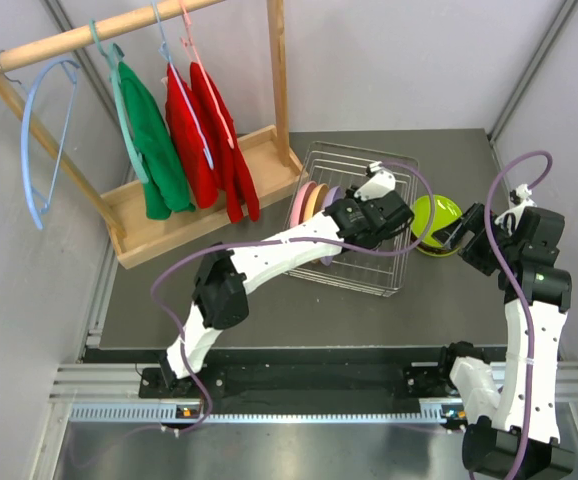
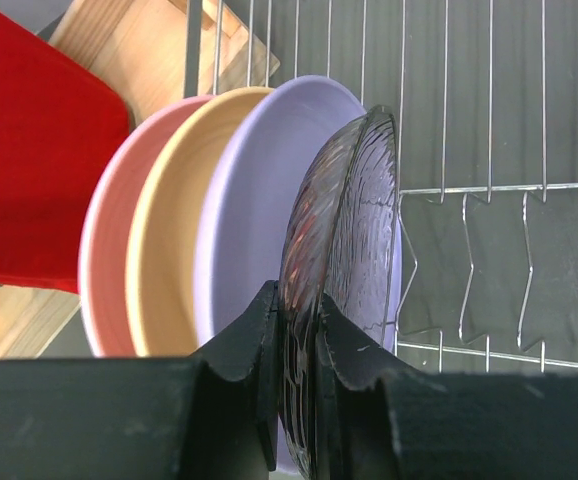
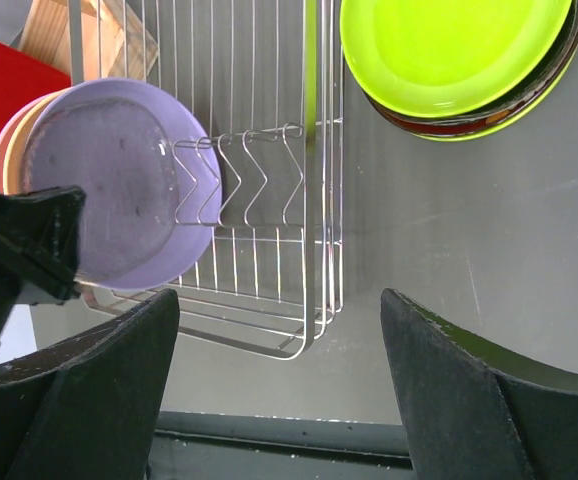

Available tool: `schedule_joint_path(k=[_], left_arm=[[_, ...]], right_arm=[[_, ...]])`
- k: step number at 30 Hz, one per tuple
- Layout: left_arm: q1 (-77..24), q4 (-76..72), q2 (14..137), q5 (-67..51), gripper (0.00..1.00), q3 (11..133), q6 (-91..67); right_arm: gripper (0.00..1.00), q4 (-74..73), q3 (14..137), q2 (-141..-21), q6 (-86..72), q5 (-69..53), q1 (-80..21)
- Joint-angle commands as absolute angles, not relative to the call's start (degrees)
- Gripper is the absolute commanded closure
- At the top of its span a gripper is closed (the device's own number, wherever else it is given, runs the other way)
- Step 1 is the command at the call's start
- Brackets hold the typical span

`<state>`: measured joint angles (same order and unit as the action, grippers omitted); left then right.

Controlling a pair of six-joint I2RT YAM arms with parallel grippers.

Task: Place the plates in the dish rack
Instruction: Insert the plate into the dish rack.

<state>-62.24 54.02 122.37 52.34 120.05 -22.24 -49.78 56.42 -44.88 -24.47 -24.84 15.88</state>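
While the dark table [image 1: 219, 310] carries everything, the biggest thing on it is the wooden clothes stand [image 1: 199, 215] at the far left, with a green garment [image 1: 154, 150] and red garments [image 1: 209, 140] hanging from its rail. Just to its right sits the dish rack [image 1: 354, 165], a silver wire one with upright dividers.

Three plates stand on edge in the rack's left end, packed close together: a pink plate [image 2: 104, 270] nearest the clothes stand, then an orange-tan plate [image 2: 164, 250], then a lavender plate [image 2: 254, 200]. A clear plate [image 2: 354, 220] stands upright against the lavender one, on its right side.

The left gripper [image 2: 297, 315] is clamped on the clear plate's rim, one finger on each face.

To the right of the rack, flat on the table, a lime green plate [image 3: 449, 50] tops a small stack, with dark and red rims showing beneath.

The right gripper [image 3: 279, 298] hovers near that stack, its jaws spread wide and grasping nothing.
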Motion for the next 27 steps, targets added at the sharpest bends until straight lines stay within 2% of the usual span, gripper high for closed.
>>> schedule_joint_path(k=[1,5,8,11,12,16,21,27], left_arm=[[-62.0,52.2,123.2,52.7,1.0,121.7,-23.0],[-61.0,54.0,124.1,51.1,1.0,121.6,-25.7],[-60.6,53.7,123.8,50.1,0.93,121.1,-26.2],[-60.6,53.0,123.3,49.2,0.75,121.1,-25.8],[-60.6,52.9,122.9,49.1,0.66,121.0,-25.8],[-60.6,52.2,121.5,48.3,0.57,121.0,-25.1],[-60.6,51.7,118.3,46.6,0.55,121.5,-24.9],[-60.7,47.0,110.8,38.3,0.44,119.9,-24.1]], right_arm=[[0.19,-49.1,57.7,-44.2,-23.6,-24.2,15.5],[0.19,-49.0,57.6,-44.5,-23.6,-24.3,15.5],[0.19,-48.8,57.1,-44.7,-23.6,-24.1,15.5],[0.19,-48.3,56.3,-44.9,-23.7,-23.0,15.5],[0.19,-48.3,56.1,-45.0,-24.0,-22.6,15.5],[0.19,-47.5,54.7,-45.9,-24.5,-21.6,15.5],[0.16,-46.5,54.1,-48.0,-25.0,-18.0,15.6],[0.14,-43.3,54.1,-53.1,-26.5,-16.3,18.3]])
